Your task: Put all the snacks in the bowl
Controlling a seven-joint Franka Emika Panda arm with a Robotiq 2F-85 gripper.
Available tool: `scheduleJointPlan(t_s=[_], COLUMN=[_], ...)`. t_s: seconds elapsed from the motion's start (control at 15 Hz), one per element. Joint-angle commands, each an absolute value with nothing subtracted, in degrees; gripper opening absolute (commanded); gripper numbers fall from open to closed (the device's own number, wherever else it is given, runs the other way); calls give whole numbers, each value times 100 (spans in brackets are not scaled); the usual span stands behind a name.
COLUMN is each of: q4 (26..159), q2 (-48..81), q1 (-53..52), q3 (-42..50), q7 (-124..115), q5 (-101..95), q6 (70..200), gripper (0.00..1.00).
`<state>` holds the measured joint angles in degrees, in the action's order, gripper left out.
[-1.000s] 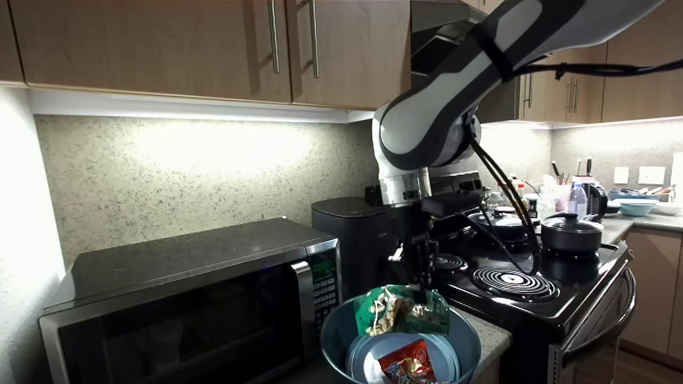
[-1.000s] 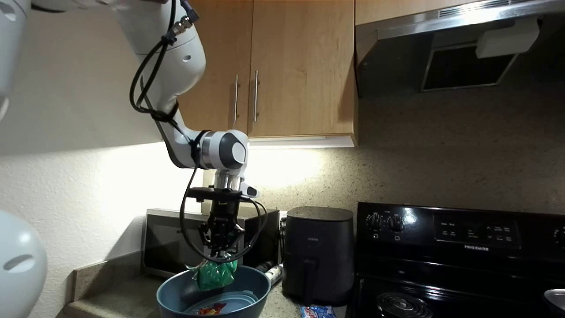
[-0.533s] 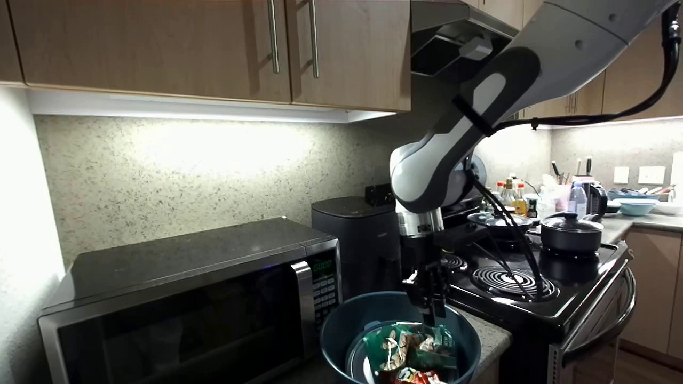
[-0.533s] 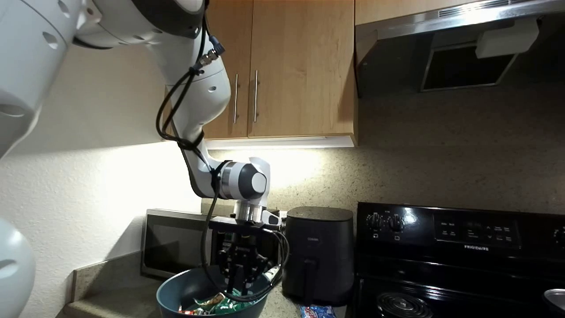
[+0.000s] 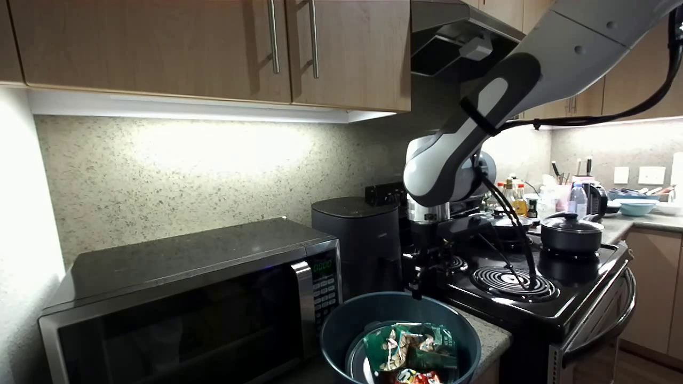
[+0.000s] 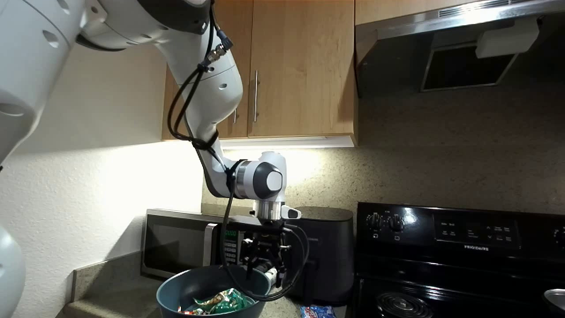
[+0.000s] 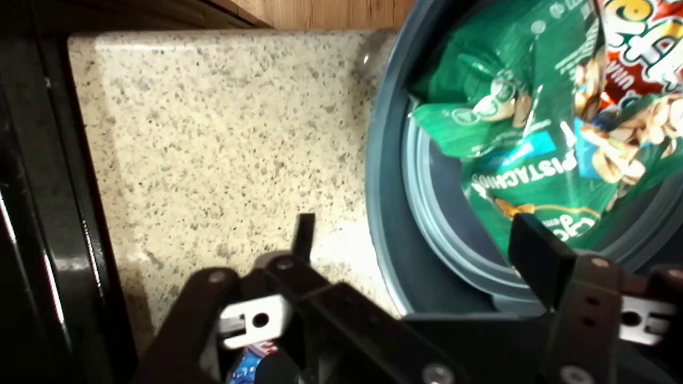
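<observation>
In both exterior views the blue-grey bowl [image 5: 337, 335] stands on the counter beside the microwave. Inside it lies a green pistachio packet [image 7: 533, 170], partly over a red packet [image 7: 627, 69]. My gripper [image 7: 419, 242] hangs around the bowl's stove-side rim, its fingers wide apart with only air between them. One fingertip [image 7: 539, 258] shows against the bowl's inside, the other over bare counter. A blue snack packet [image 6: 317, 311] lies on the counter outside the bowl, in front of the air fryer; the wrist view catches just a corner of it.
Behind the bowl are the microwave [image 5: 203, 298] and the black air fryer [image 6: 318, 251]. A white tube-like thing [image 6: 271, 276] lies by the bowl's far rim. The black stove [image 5: 533, 314] borders the counter, with a lidded pot [image 5: 571, 234] on it.
The green packet, held above the bowl a second ago, was let go and dropped in onto the red one. My gripper has opened and moved off toward the stove.
</observation>
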<state>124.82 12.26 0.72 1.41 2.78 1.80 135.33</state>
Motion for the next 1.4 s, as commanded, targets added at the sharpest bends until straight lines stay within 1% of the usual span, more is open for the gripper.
scheduleJointPlan(t_s=[0.0,0.47,0.87,1.33], q4=[12547,12183,11480,11412], q2=[1114,1657,2385,2404], q1=[246,567,707,663], q3=[189,393,306,358], q7=[290,262,373,246], q5=[351,444,658,511], q6=[13924,14106,14317,14226], gripper=[100,100,100,100])
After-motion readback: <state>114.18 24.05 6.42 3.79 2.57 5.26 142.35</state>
